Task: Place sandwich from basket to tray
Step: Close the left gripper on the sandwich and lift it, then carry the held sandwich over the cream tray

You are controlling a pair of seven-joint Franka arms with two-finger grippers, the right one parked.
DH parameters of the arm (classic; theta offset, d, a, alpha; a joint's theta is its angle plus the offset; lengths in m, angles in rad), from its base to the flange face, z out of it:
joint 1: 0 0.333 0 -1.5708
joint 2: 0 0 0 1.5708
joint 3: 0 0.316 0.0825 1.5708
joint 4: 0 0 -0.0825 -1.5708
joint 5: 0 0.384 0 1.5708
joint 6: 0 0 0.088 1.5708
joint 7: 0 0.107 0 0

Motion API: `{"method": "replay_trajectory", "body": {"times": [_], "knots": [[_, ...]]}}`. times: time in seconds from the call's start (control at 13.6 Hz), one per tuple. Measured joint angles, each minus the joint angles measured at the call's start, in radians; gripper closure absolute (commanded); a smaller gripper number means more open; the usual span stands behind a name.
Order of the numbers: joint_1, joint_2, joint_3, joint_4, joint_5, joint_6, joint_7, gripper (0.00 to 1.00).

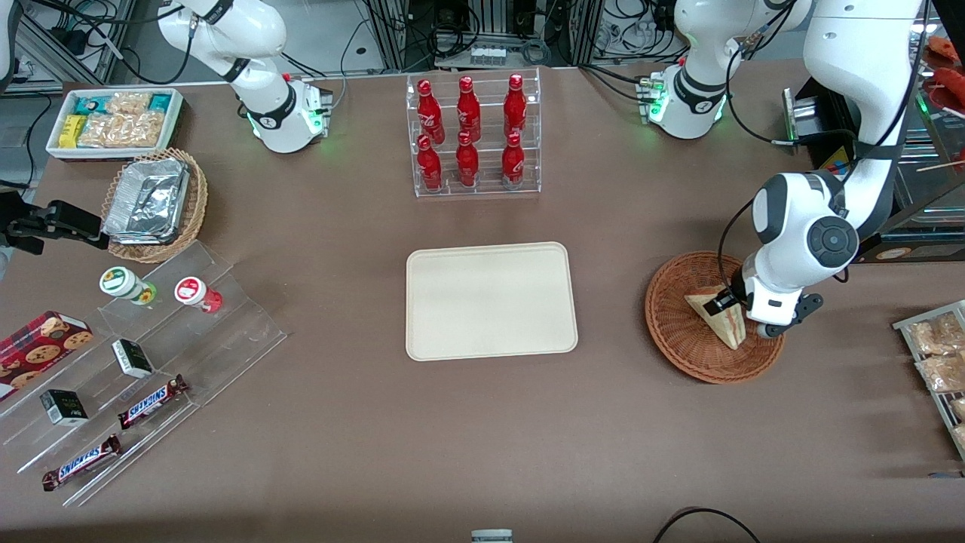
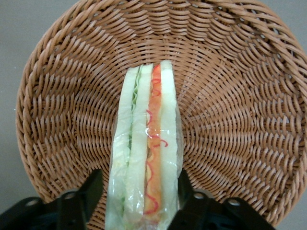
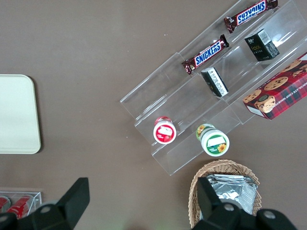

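Inside the round reddish-brown wicker basket [image 2: 230,96], black two-finger gripper [image 2: 136,199] straddling the film-wrapped triangular sandwich [image 2: 146,143], pinching its flat bread faces; probably light, soft, slippery; squeezing gently.

**Wicker Brown, Cream and Cola Red**

The basket [image 2: 240,120] is reddish-brown, woven in ribbed rings. In it, the sandwich [image 2: 146,143] shows pale bread, a green stripe and an orange band with red squiggles under glossy clear wrap. The gripper [image 2: 139,189] over the basket has black fingers [image 2: 91,191] pressed to the wrap's two sides, below a white arm. Toward the table's middle, the tray [image 1: 490,302] is plain cream-beige on the matte brown table [image 1: 482,437]. Farther from the front camera stand bright red bottles [image 1: 467,113] with white script. Toward the parked arm's end lie crinkled silver foil trays [image 1: 147,200].
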Motion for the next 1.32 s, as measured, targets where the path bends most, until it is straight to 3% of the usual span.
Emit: {"method": "replay_trajectory", "body": {"times": [0.81,1.32], "knots": [[-0.028,-0.05,-0.015,0.033,0.0,-0.096,-0.002,1.0],[-0.23,-0.065,-0.024,0.257,0.0,-0.386,-0.003,1.0]]}}
